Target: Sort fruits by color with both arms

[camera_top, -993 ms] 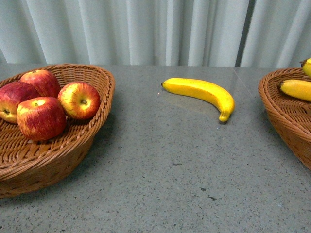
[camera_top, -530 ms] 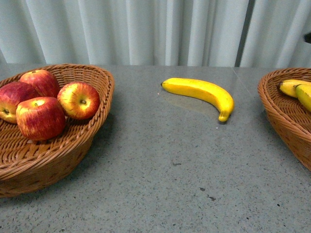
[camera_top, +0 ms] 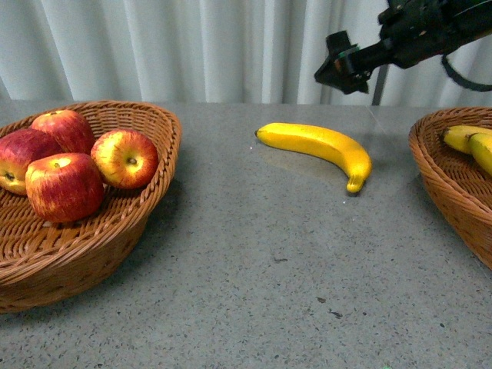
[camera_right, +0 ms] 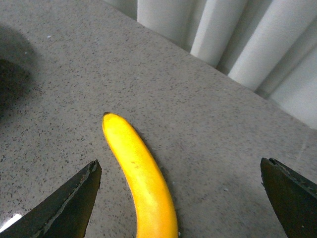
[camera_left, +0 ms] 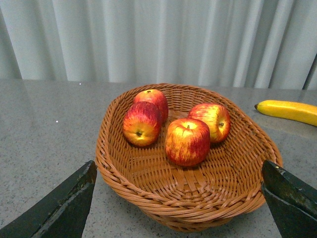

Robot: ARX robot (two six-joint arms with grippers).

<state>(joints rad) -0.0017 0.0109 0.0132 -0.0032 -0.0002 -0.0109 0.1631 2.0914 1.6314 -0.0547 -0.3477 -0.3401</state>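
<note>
**Apples** point(camera_top: 125, 158): four, red with yellow patches. All sat together in the apple basket point(camera_top: 92, 254), a brown wicker one at the left of the front view.

**Bananas:** three in all.
- Basket bananas point(camera_top: 465, 137): two, in the banana basket point(camera_top: 446, 184), a second wicker one at the right edge that was partly cut off by the frame.
- Loose banana point(camera_top: 319, 146): one, lying on the grey speckled table point(camera_top: 254, 269) right of centre, between the baskets and apart from both.

**Right arm** point(camera_top: 430, 27): black, entering at the upper right in front of the pale curtain point(camera_top: 192, 46).

**Right gripper** point(camera_top: 336, 68): in the air above the loose banana's far side. Its wrist view showed the fingers point(camera_right: 74, 198) spread wide and holding nothing, with the banana untouched on the table below.

**Left gripper** point(camera_left: 178, 168): fingers point(camera_left: 64, 208) spread wide and empty, facing the apple basket.
</note>
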